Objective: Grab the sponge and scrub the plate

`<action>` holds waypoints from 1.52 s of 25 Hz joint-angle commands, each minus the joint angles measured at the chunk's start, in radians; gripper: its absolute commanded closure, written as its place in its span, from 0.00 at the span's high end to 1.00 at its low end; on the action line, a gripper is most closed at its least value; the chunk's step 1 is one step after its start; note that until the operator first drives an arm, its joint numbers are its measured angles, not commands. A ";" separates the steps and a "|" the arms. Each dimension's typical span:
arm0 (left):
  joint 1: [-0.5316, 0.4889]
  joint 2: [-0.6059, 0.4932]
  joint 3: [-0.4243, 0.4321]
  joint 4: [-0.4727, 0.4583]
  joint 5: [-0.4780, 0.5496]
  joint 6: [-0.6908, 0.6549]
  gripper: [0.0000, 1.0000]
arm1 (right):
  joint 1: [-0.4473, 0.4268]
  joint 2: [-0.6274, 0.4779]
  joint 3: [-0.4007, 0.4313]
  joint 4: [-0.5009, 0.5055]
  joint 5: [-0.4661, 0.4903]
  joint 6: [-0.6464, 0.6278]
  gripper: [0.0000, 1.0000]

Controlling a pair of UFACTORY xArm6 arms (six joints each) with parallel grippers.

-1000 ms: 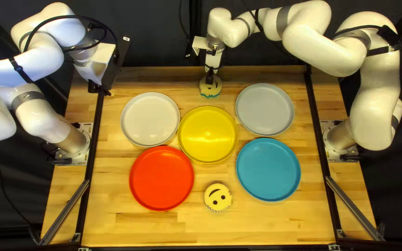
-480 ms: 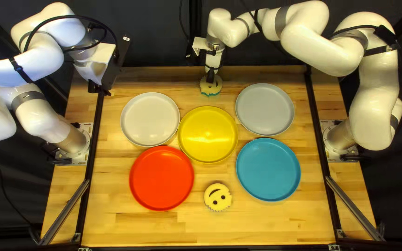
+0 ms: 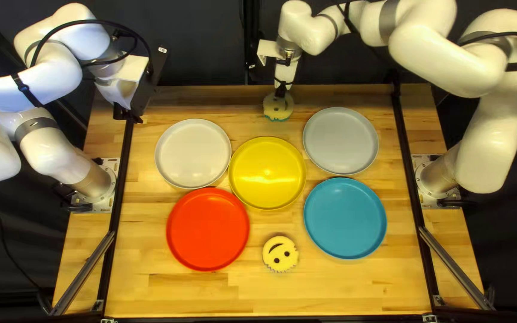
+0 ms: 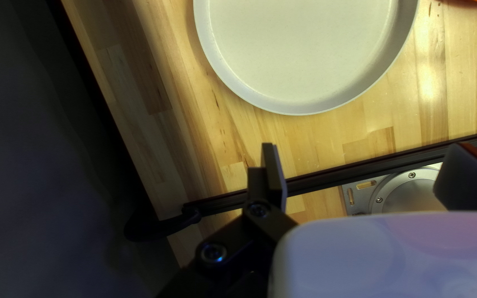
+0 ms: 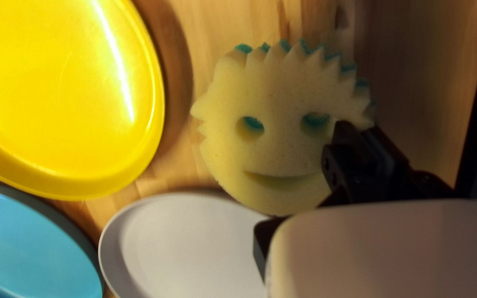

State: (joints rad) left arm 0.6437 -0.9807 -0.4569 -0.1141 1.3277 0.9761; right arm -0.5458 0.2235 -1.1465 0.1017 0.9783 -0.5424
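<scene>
The table (image 3: 330,293) carries five plates (image 3: 193,153), with the yellow plate (image 3: 267,173) in the middle. The left gripper (image 4: 366,160) is spread wide and holds nothing. The right gripper (image 3: 280,93) is clamped on the gripped sponge (image 3: 277,109), which appears raised beyond the yellow plate's far edge. Pickup appears complete; scrubbing remains, as this sponge is clear of every plate. The second sponge (image 3: 280,253) lies loose at the near side.

A robotics lab; two white robot arms (image 3: 438,66); wooden table (image 3: 342,287); dark curtain (image 3: 198,54) behind.
</scene>
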 commanded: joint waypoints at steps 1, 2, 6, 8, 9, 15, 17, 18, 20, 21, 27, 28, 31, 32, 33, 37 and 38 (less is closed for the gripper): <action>0.000 0.000 0.000 0.000 0.000 0.000 1.00 | 0.035 -0.153 0.158 -0.105 -0.023 0.041 0.00; 0.000 0.000 0.000 0.000 0.000 0.000 1.00 | 0.042 -0.177 0.183 -0.120 -0.026 0.049 0.00; 0.000 0.000 0.000 0.000 0.000 0.000 1.00 | 0.087 -0.269 0.285 -0.180 -0.033 0.108 0.00; 0.000 0.000 0.000 0.000 0.000 0.000 1.00 | 0.101 -0.304 0.313 -0.197 -0.028 0.125 0.00; 0.000 0.000 0.000 0.000 0.000 0.000 1.00 | 0.101 -0.323 0.323 -0.203 -0.025 0.126 0.00; 0.000 0.000 0.000 0.000 0.000 0.000 1.00 | 0.101 -0.323 0.323 -0.203 -0.025 0.126 0.00; 0.000 0.000 0.000 0.000 0.000 0.000 1.00 | 0.101 -0.323 0.323 -0.203 -0.025 0.126 0.00; 0.000 0.000 0.000 0.000 0.000 0.000 1.00 | 0.101 -0.323 0.323 -0.203 -0.025 0.126 0.00; 0.000 0.000 0.000 0.000 0.000 0.000 1.00 | 0.101 -0.323 0.323 -0.203 -0.025 0.126 0.00; 0.000 0.000 0.000 0.000 0.000 0.000 1.00 | 0.103 -0.328 0.331 -0.209 -0.027 0.128 0.00; 0.000 0.000 0.000 0.000 0.000 0.000 1.00 | 0.148 -0.328 0.392 -0.233 -0.078 0.194 0.00; 0.000 0.000 0.000 0.000 0.000 0.000 1.00 | 0.154 -0.332 0.414 -0.234 -0.094 0.200 0.00; 0.000 0.000 0.000 0.000 0.000 0.000 1.00 | 0.176 -0.337 0.464 -0.236 -0.134 0.223 0.00; 0.000 0.000 0.000 0.000 0.000 0.000 1.00 | 0.183 -0.336 0.471 -0.236 -0.142 0.231 0.00; 0.000 0.000 0.000 0.000 0.000 0.000 1.00 | 0.197 -0.329 0.484 -0.239 -0.158 0.247 0.00; 0.000 0.000 0.000 0.000 0.000 0.000 1.00 | 0.238 -0.317 0.506 -0.251 -0.174 0.300 0.00; 0.000 0.000 0.000 0.000 0.000 0.000 1.00 | 0.249 -0.320 0.511 -0.256 -0.171 0.318 0.00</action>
State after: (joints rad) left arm 0.6437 -0.9807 -0.4569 -0.1141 1.3277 0.9761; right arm -0.3168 -0.0962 -0.6458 -0.1448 0.8089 -0.2548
